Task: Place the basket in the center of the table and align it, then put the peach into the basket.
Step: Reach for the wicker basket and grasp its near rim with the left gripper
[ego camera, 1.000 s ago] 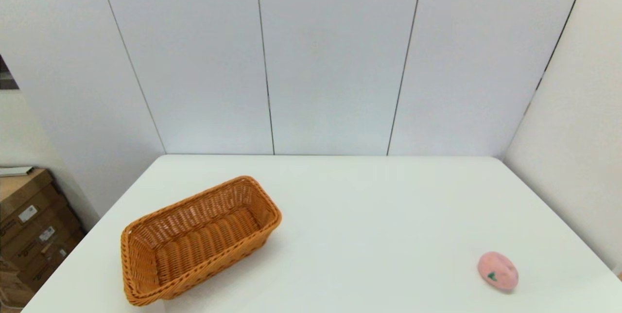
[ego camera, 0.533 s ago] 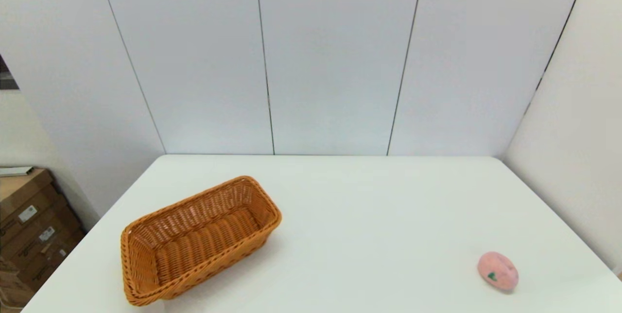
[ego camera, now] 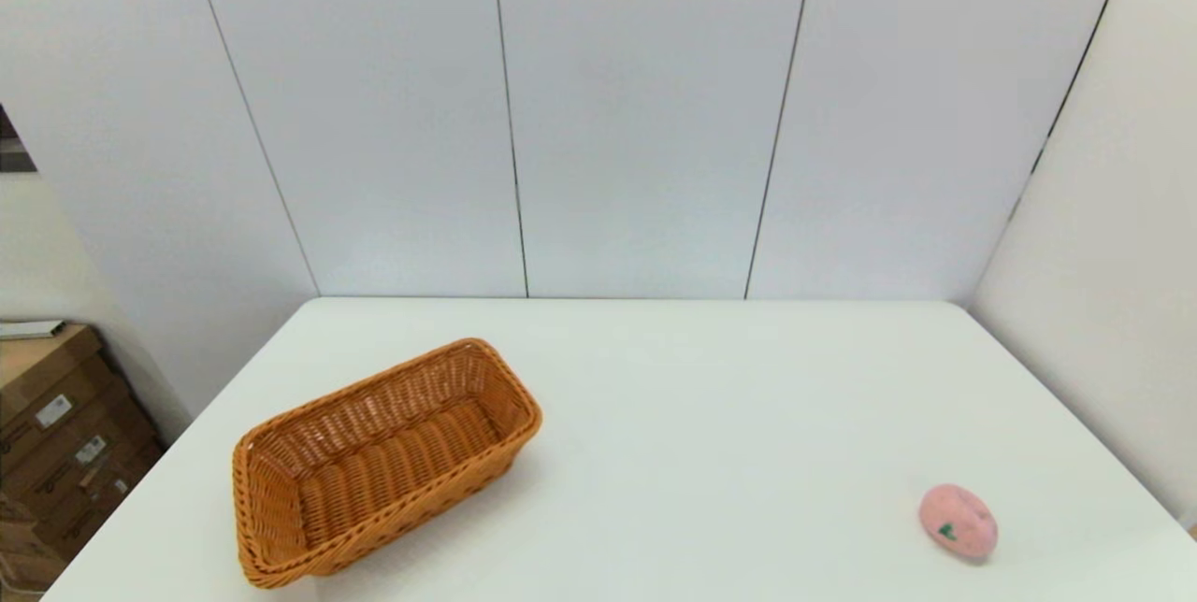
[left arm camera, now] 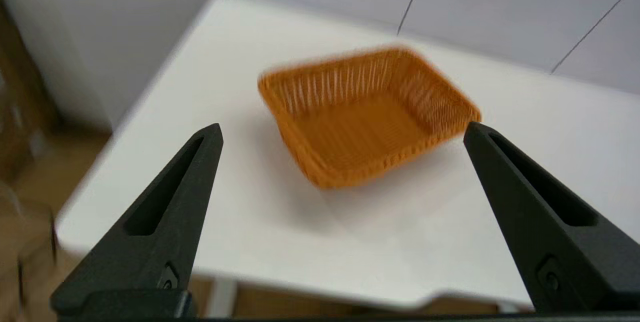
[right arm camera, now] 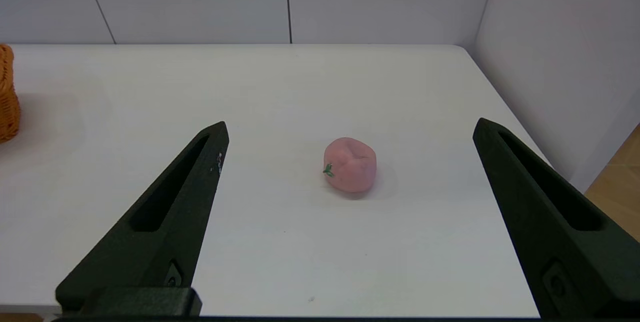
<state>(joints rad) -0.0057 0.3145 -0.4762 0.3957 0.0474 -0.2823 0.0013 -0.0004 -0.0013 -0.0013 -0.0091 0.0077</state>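
The basket point(ego camera: 374, 462) sits on the table's point(ego camera: 711, 415) left half, close to the near-left corner, skewed so its long axis runs from near-left to far-right. It stands upright on its base, open side up, nothing inside. The weave is orange-brown with a braided rim. In the left wrist view the basket point(left arm camera: 367, 112) appears blurred between the fingers, with the table point(left arm camera: 240, 222) edge nearer than it.

The peach point(ego camera: 958, 521) lies on the table near the right front corner, well apart from the basket. It is pink with a small green leaf mark on its side. In the right wrist view the peach point(right arm camera: 350, 164) lies ahead of the fingers, untouched.

Left gripper point(left arm camera: 342, 129): 2 black fingers spread wide, holding nothing, hanging off the table's near-left edge and facing the basket.

Right gripper point(right arm camera: 350, 127): 2 fingers spread wide, holding nothing, short of the peach.

Neither arm shows in the head view.

Cardboard boxes point(ego camera: 56, 443) stand on the floor left of the table; they carry small white labels, too small to read.
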